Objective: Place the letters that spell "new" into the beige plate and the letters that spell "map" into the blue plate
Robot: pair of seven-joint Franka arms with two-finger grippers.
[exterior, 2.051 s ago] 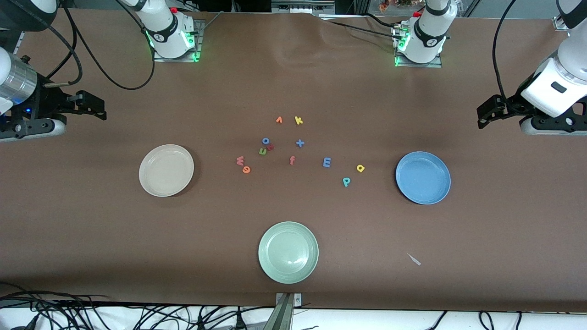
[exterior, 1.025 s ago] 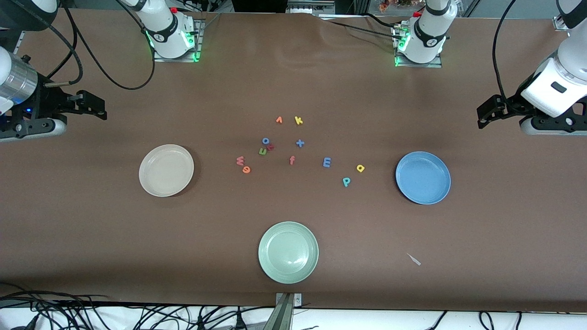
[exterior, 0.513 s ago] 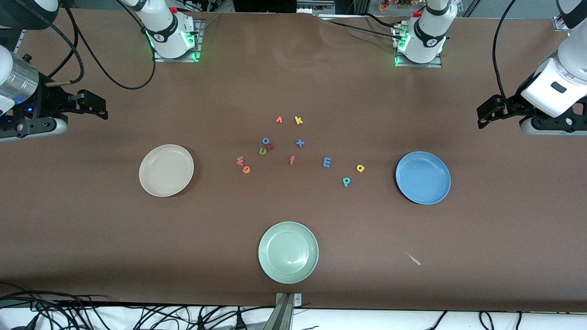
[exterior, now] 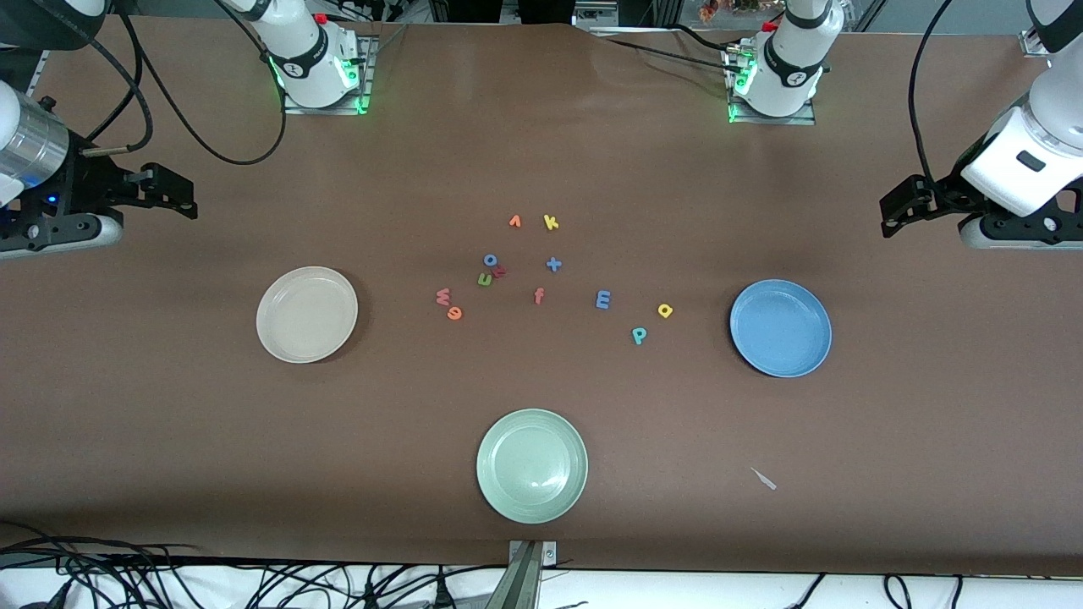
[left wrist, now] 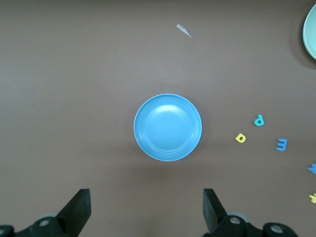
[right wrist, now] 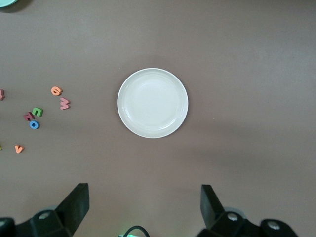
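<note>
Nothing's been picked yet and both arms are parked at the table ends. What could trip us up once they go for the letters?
1. The green foam "n" touches the small red letter and sits beside the blue "o"; open fingers could drag a wrong one along.
2. The pinkish-red "w" and orange "e" lie close together, so one pick may nudge the other.
3. The blue "m" reads as "E", so it may be misidentified.

Front view looks down from high across the table, facing both bases. Each wrist view looks straight down from well above: left shares the blue plate, right the beige plate.
</note>
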